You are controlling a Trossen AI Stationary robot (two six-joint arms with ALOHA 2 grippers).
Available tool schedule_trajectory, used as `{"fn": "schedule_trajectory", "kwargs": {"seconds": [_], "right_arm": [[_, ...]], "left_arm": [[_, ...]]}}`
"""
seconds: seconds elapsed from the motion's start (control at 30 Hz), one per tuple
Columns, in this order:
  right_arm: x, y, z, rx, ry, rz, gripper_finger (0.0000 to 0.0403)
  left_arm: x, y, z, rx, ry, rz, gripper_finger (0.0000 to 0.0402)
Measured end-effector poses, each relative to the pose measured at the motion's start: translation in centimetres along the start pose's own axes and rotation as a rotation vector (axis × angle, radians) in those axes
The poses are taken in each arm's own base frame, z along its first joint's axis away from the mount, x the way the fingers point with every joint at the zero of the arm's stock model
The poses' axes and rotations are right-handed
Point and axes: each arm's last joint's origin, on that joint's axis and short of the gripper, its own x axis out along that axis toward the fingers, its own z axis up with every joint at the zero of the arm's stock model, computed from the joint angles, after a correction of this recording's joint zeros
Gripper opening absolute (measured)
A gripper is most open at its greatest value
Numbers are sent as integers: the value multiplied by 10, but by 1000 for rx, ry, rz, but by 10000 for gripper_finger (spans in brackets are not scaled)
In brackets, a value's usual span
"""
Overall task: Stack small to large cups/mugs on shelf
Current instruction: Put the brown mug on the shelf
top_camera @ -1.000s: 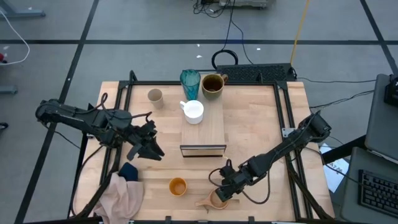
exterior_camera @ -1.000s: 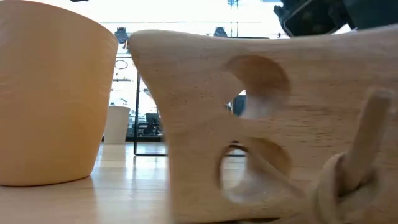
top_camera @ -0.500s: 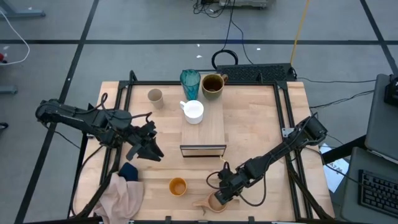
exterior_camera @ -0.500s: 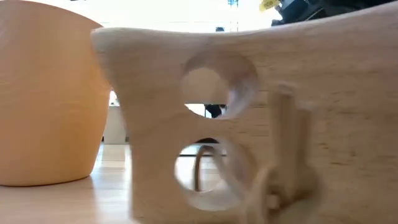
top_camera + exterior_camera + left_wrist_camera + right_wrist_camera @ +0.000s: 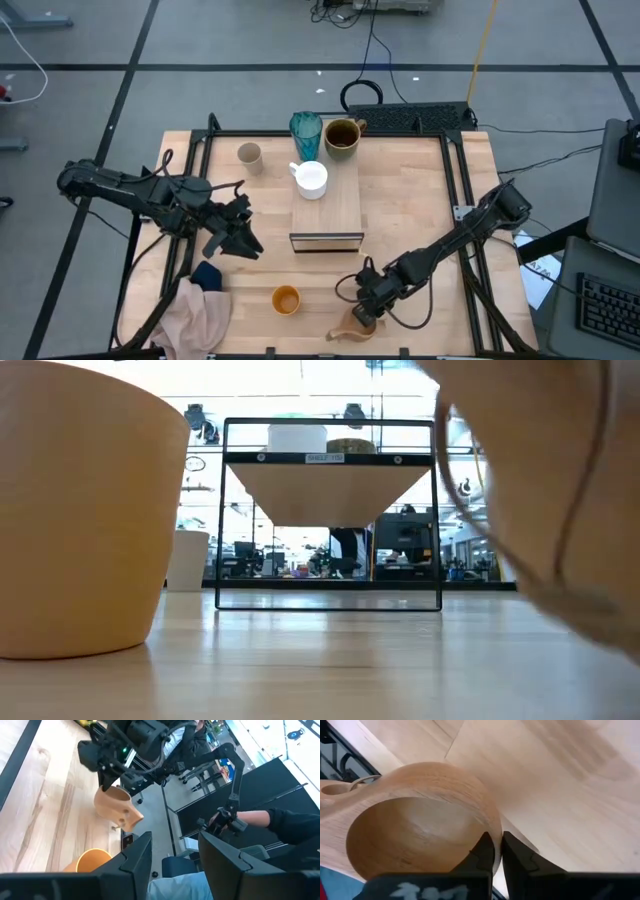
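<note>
Two arms show: my right gripper (image 5: 366,312) pinches the rim of the wooden cup (image 5: 357,324) at the table's near edge, right of the orange cup (image 5: 286,299). My left gripper (image 5: 238,240) hovers left of the shelf (image 5: 335,205), fingers apart.

Off-task clutter at the frame edges

Pink cloth (image 5: 196,312) over a blue rag (image 5: 207,274) lower left; black keyboard (image 5: 605,300) lower right.

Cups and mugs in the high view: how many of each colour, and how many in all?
Teal tumbler: 1
Dark olive mug: 1
White mug: 1
Beige cup: 1
Orange cup: 1
Wooden handled cup, its rim pinched by the right gripper: 1
Total: 6
</note>
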Motion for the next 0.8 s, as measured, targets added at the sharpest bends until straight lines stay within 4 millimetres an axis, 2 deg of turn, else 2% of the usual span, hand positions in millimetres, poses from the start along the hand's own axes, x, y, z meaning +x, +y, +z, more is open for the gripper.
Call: {"fn": "schedule_trajectory", "kwargs": {"seconds": [0.2,0.43,0.57,0.8], "right_arm": [[-48,-6,4,2,-97,-9,8],[-109,-23,9,-53,-196,-17,8],[-139,-34,11,-172,-225,-9,8],[-195,-54,17,-370,-240,-113,8]], "left_arm": [[-1,1,1,19,11,-12,159],[-4,5,6,14,19,-24,159],[-6,8,8,9,19,-22,159],[-7,10,10,-8,15,-22,159]]}}
